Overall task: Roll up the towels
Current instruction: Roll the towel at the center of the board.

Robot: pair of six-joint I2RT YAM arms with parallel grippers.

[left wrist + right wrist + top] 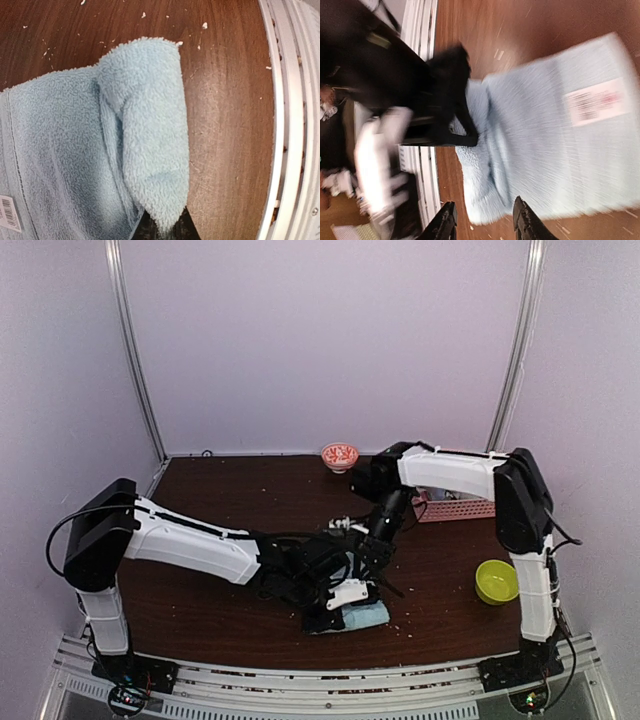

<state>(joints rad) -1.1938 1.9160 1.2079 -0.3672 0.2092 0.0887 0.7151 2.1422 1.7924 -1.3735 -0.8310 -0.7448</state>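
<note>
Centre of the near edge of the table [200, 610]: a plain light-blue towel [60, 150] lies flat, one end folded over on itself. The left gripper [165, 227] is closed on the tip of that fold, and its dark fingers are cut off by the lower frame edge. The right gripper [484, 207] stands with its jaws apart at the towel's border, holding nothing; whether it touches the cloth cannot be told. From above, both grippers cover most of the towel, leaving only one near corner visible. A barcode tag [10, 214] on the cloth is cropped and its digits are too small to read. In the right wrist view a white label [595, 100] with reddish print is blurred beyond reading. Right side: a lime-green bowl [497, 581]. Farther back: a pink basket [455, 508], partly hidden by the right arm. Far edge: a small red-and-white bowl [340, 455].
</note>
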